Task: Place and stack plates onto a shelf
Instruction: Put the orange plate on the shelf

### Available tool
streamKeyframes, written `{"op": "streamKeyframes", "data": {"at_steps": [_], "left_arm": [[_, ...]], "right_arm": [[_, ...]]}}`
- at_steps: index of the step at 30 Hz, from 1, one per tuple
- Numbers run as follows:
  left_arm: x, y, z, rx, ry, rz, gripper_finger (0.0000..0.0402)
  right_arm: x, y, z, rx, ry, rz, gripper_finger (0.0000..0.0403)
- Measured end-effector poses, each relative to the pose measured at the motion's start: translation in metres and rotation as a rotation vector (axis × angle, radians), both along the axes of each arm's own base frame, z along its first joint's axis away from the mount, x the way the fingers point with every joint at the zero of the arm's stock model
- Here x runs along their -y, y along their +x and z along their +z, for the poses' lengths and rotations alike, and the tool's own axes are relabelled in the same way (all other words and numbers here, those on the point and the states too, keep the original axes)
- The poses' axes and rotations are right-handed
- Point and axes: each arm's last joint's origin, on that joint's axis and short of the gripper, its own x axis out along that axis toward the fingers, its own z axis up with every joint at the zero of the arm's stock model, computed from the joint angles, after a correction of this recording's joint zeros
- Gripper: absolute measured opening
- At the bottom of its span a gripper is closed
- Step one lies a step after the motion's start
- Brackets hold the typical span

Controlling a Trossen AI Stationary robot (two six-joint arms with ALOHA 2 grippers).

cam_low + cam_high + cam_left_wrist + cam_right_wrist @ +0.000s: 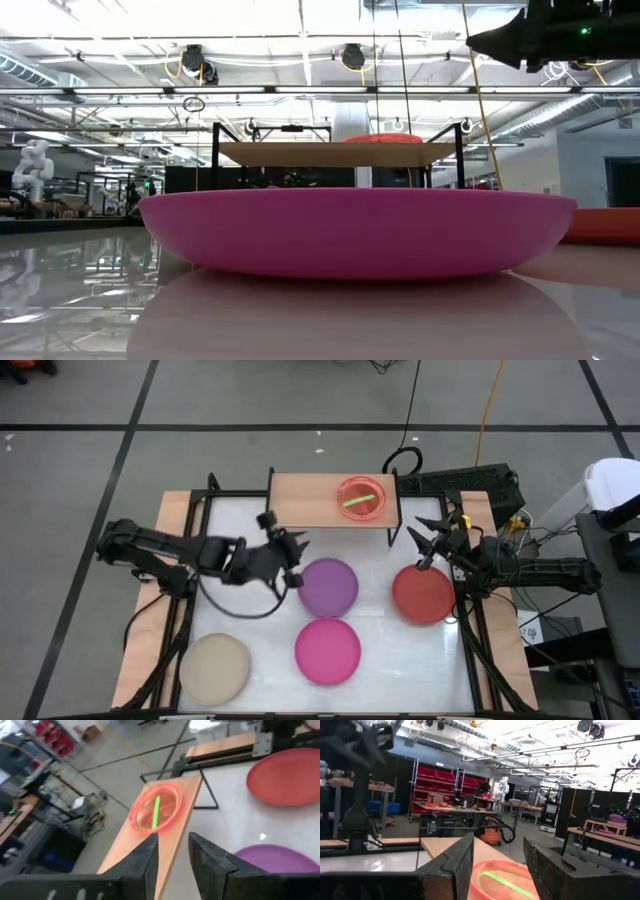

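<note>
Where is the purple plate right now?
In the high view the large round purple plastic plate lies on the white table near its centre, just in front of the light-wood shelf, with the left pincer at its left edge.

The white surface (250, 530) carries 4 large plates: a purple plate (328, 585) near the middle, a magenta plate (328, 650) just in front of it, a red plate (423, 593) to the right, and a beige plate (214, 666) at the front left corner. The shelf (300, 500) stands at the back edge on black legs. On its right end sits a small dish (359, 498), pink translucent with a green strip across it.
</note>
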Motion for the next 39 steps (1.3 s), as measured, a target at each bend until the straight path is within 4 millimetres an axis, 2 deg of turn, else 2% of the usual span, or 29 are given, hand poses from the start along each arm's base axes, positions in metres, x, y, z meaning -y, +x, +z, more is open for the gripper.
{"op": "streamKeyframes", "data": {"at_steps": [3,10,19,24,27,34,36,39], "left_arm": [[0.010,-0.015,-0.026,0.021,0.024,0.034,0.0103],[0.024,-0.047,-0.064,0.202,-0.056,-0.009,0.0101],[0.033,-0.065,-0.114,0.347,-0.121,-0.068,0.0101],[0.029,-0.067,-0.124,0.424,-0.170,-0.047,0.0101],[0.028,-0.066,-0.124,0.443,-0.180,-0.040,0.0101],[0.025,-0.065,-0.121,0.453,-0.159,-0.034,0.0101],[0.025,-0.065,-0.121,0.453,-0.160,-0.034,0.0101],[0.025,-0.065,-0.121,0.450,-0.159,-0.035,0.0101]], "right_arm": [[0.000,0.000,-0.001,0.000,0.012,0.004,0.0153],[0.000,0.002,-0.003,-0.015,0.023,0.006,0.0153],[0.000,0.005,-0.005,-0.038,0.033,0.009,0.0153],[0.001,0.008,-0.008,-0.043,0.069,0.016,0.0153],[0.001,0.010,-0.005,-0.091,0.068,0.020,0.0153],[0.000,0.019,0.022,-0.285,0.124,0.067,0.0153],[0.000,0.024,0.023,-0.354,0.152,0.090,0.0153],[-0.002,0.032,0.013,-0.487,0.178,0.181,0.0153]]}}
